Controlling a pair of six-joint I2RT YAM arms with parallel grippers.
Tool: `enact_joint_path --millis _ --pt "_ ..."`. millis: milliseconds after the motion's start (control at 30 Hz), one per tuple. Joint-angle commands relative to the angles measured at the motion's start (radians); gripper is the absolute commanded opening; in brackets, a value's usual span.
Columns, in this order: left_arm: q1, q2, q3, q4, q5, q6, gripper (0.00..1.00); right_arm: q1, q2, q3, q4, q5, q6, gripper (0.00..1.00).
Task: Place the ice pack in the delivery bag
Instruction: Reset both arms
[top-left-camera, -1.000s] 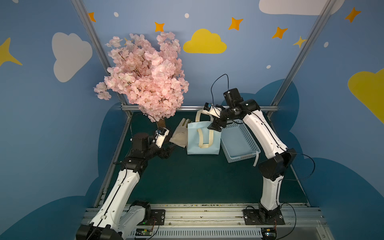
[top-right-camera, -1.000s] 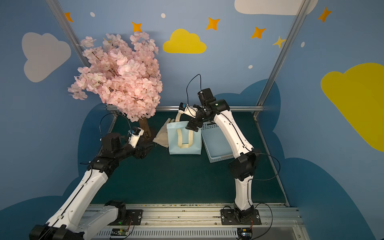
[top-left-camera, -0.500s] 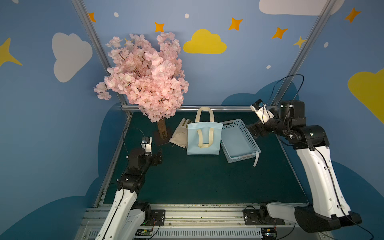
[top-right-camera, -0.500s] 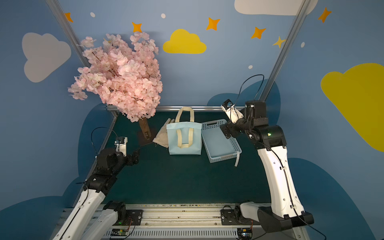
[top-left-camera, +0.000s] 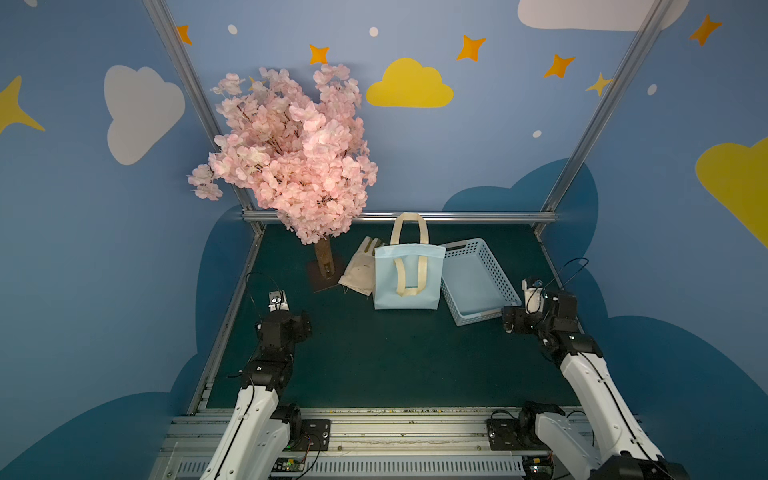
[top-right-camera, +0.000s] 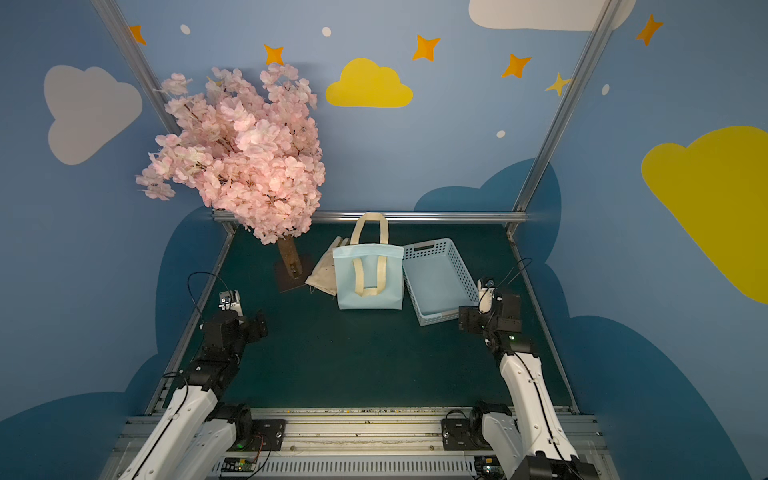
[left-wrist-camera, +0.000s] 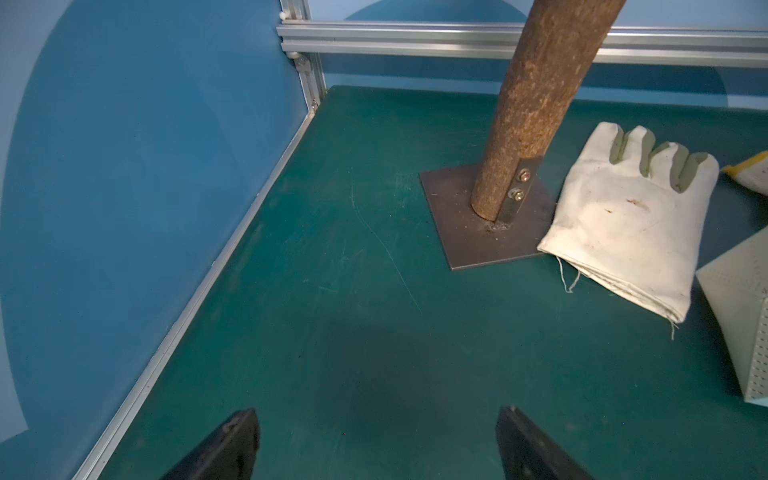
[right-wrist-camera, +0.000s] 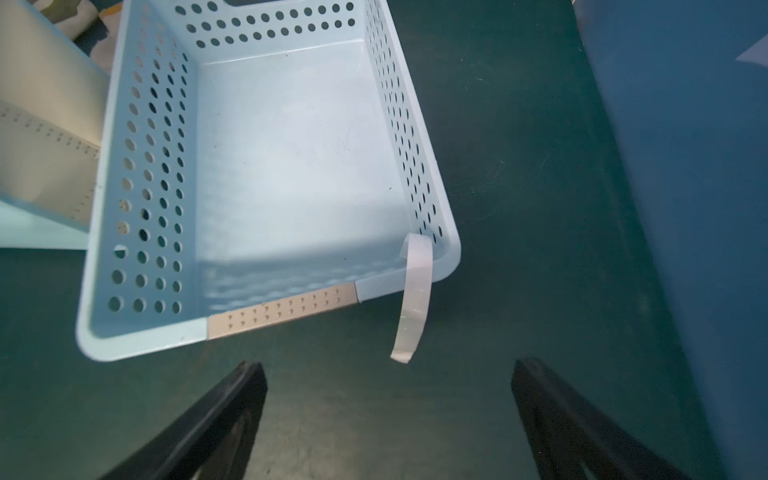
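Observation:
The delivery bag (top-left-camera: 409, 286), a light blue tote with cream strap handles, stands upright at the back middle of the green table in both top views (top-right-camera: 370, 286). Its cream side panel shows in the left wrist view (left-wrist-camera: 739, 332) and in the right wrist view (right-wrist-camera: 41, 158). No ice pack shows in any view. My left gripper (left-wrist-camera: 378, 419) is open over bare table, near the left edge and well short of the bag. My right gripper (right-wrist-camera: 388, 370) is open with nothing between its fingers, just in front of the basket's near right corner.
A light blue perforated basket (top-left-camera: 471, 282) lies right of the bag, nothing in it, with a loose tape strip (right-wrist-camera: 415, 291) hanging off its corner. Beige gloves (left-wrist-camera: 623, 216) lie left of the bag. A blossom tree (top-left-camera: 291, 153) rises from a trunk (left-wrist-camera: 536, 91) on a metal plate (left-wrist-camera: 469, 237).
Both arms have pulled back toward the near side. The right gripper, over the bag's mouth a second ago, is now low by the basket. The left has left the tree base.

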Motion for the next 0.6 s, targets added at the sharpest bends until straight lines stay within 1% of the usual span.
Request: enact_joint_path --millis 0,133,233,333,467,567 --pt "0.008 0.006 -0.02 0.039 -0.01 -0.026 0.93 -0.003 -0.005 -0.088 0.296 -0.01 0.057 0.98" --pt "0.009 0.009 -0.05 0.063 -0.015 -0.041 0.94 -0.002 0.059 -0.144 0.417 -0.075 0.03 0.98" --pt "0.01 0.021 -0.066 0.097 -0.008 -0.051 0.94 -0.001 0.145 -0.144 0.491 -0.068 0.082 0.98" --pt "0.008 0.053 -0.079 0.149 -0.005 -0.051 0.95 0.027 0.249 -0.17 0.655 -0.081 0.092 0.98" --pt "0.011 0.121 -0.08 0.225 0.002 -0.038 0.98 0.096 0.36 -0.142 0.782 -0.05 0.017 0.98" --pt "0.011 0.174 -0.076 0.292 0.02 -0.03 1.0 0.111 0.454 -0.11 0.852 -0.047 -0.011 0.98"
